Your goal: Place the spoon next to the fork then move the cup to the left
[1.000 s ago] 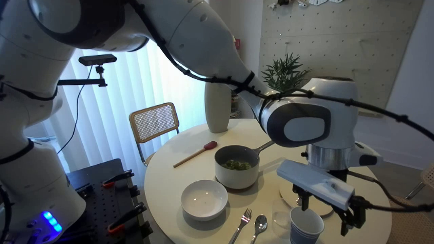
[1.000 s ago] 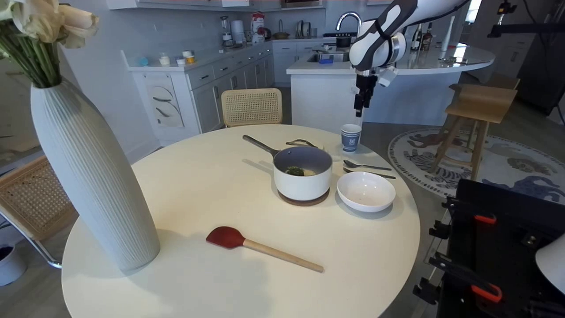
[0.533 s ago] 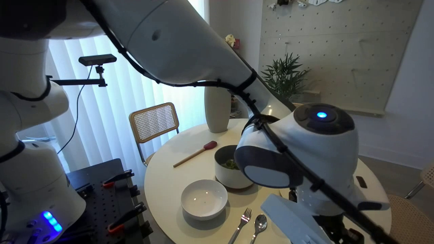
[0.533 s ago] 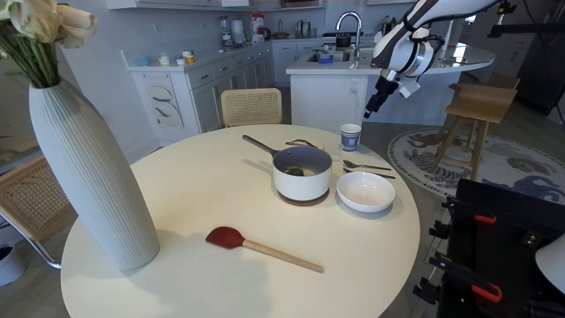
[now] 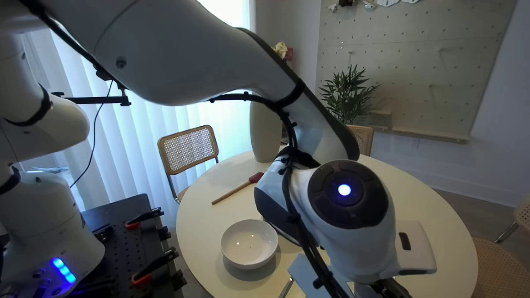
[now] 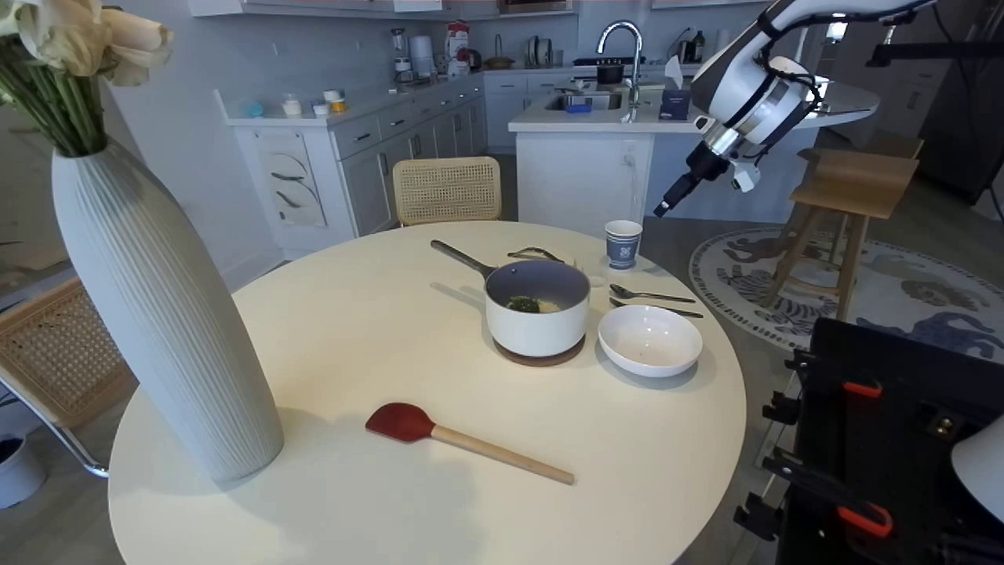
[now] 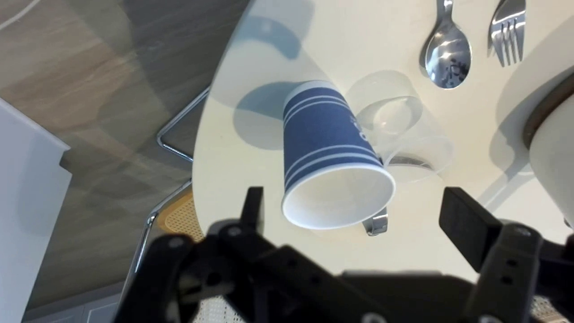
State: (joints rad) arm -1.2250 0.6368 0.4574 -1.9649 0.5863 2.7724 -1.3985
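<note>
Beyond the round cream worktop (image 6: 329, 345) we see a white kitchen island (image 6: 580, 180). Near the worktop's edge on the island side, a blue-and-white striped paper cup (image 7: 323, 130) stands upright. We find the shiny silver metal spoon (image 7: 448, 56) lying just beside the shiny silver fork (image 7: 509, 36), both handles pointing to the worktop's edge. All three sit as they did a second ago. What differs is the black end effector (image 6: 661, 208): then hanging almost straight down, it now slants toward the cup, apart from it. Its jaws stand wide, holding nothing that we can see. The white jointed arm (image 5: 174, 54) with its fittings now hides cup, spoon and fork tines in an exterior view.
</note>
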